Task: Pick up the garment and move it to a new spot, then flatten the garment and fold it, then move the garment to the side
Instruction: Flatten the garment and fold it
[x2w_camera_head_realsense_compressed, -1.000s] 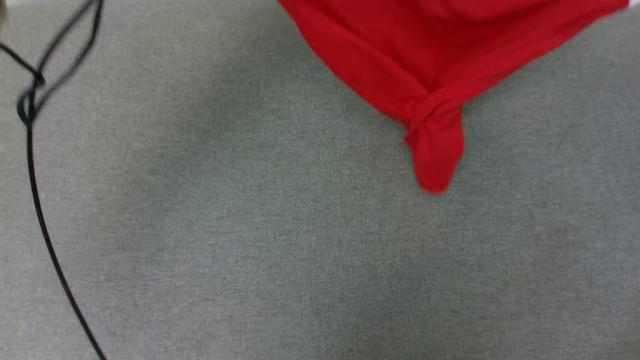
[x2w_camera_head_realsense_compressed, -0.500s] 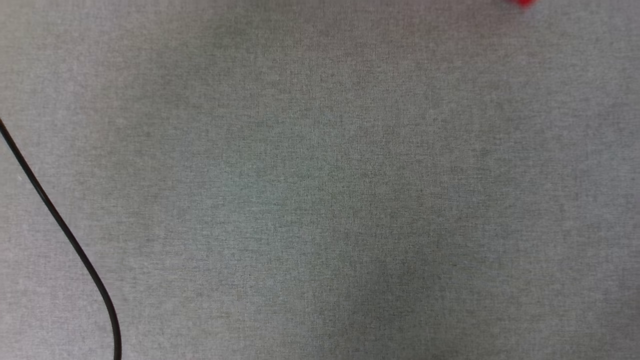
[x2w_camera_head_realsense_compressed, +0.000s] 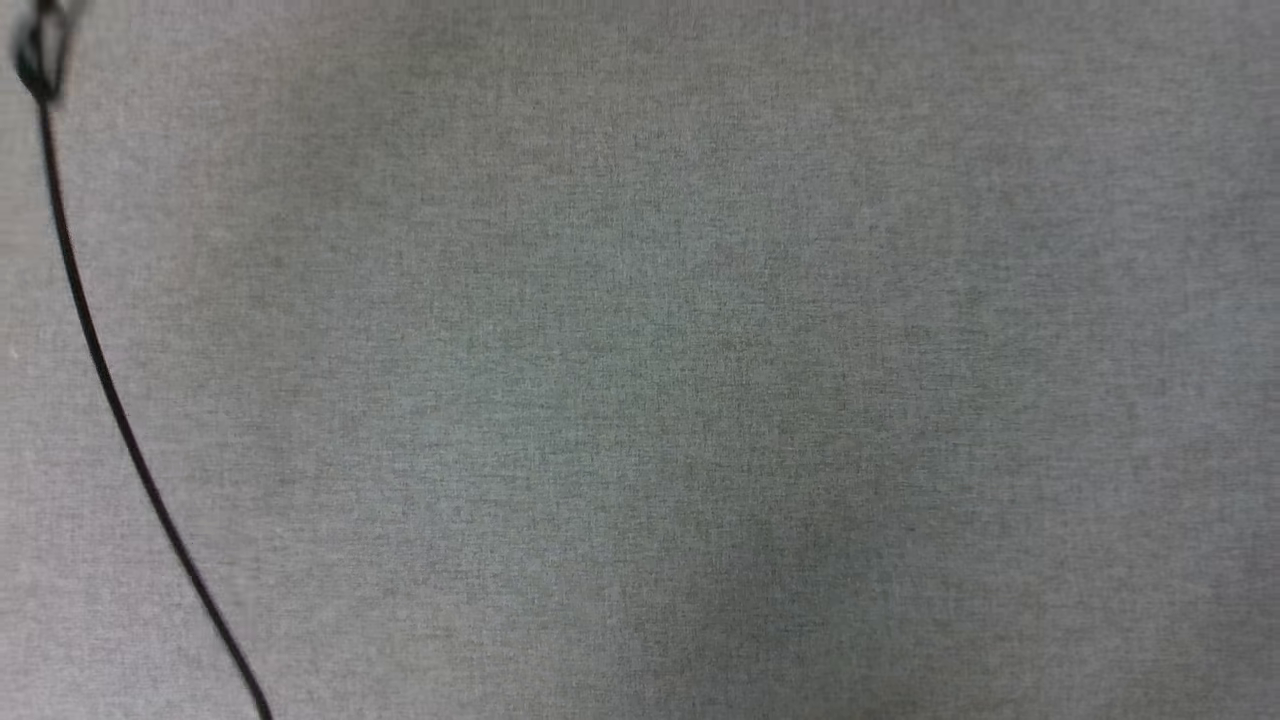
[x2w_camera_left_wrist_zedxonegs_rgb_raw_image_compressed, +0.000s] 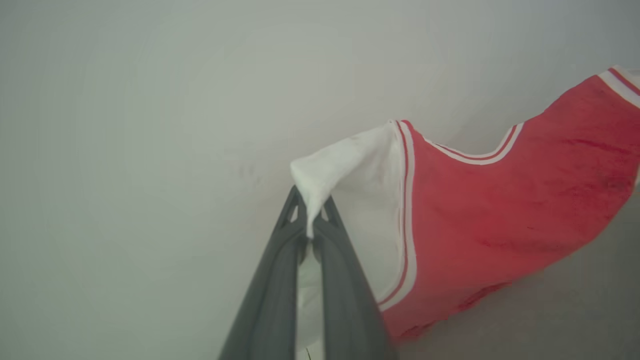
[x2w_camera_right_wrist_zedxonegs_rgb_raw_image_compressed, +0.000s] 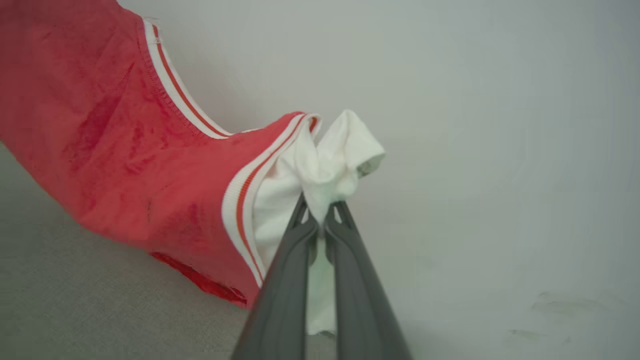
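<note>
The shirt (x2w_camera_left_wrist_zedxonegs_rgb_raw_image_compressed: 505, 200) hangs stretched between the two arms, held up by its sleeves in front of a pale wall (x2w_camera_left_wrist_zedxonegs_rgb_raw_image_compressed: 150, 125). In the left wrist view it spreads away to the right of the left gripper (x2w_camera_left_wrist_zedxonegs_rgb_raw_image_compressed: 309, 212): first a white sleeve (x2w_camera_left_wrist_zedxonegs_rgb_raw_image_compressed: 365, 170), then striped trim, then the red body sagging towards the lower right. In the right wrist view the red body (x2w_camera_right_wrist_zedxonegs_rgb_raw_image_compressed: 100, 130) runs off to the upper left of the right gripper (x2w_camera_right_wrist_zedxonegs_rgb_raw_image_compressed: 320, 212), with the other white sleeve (x2w_camera_right_wrist_zedxonegs_rgb_raw_image_compressed: 340, 150) bunched just above the fingertips. The lower red hem comes close to the grey cloth (x2w_camera_right_wrist_zedxonegs_rgb_raw_image_compressed: 75, 300) underneath (whether it touches, I cannot tell).

A second ago a twisted red corner of the shirt hung into the top of the head view. Half a second ago only a red sliver was left at the top right edge, and since then the red has gone out past the top. The black cable (x2w_camera_head_realsense_compressed: 100, 380) above the grey cloth (x2w_camera_head_realsense_compressed: 640, 400) also sits differently in that picture, with its knot now at the top left corner, so the cable itself has been moving.

Both grippers are pressed together. The left one pinches a fold of white sleeve between its dark fingers (x2w_camera_left_wrist_zedxonegs_rgb_raw_image_compressed: 345, 280), with fabric poking out above the tips and more showing in the slit below. The right one pinches its sleeve the same way, a white wad bulging above the tips and a strip trailing down between the fingers (x2w_camera_right_wrist_zedxonegs_rgb_raw_image_compressed: 280, 300).
</note>
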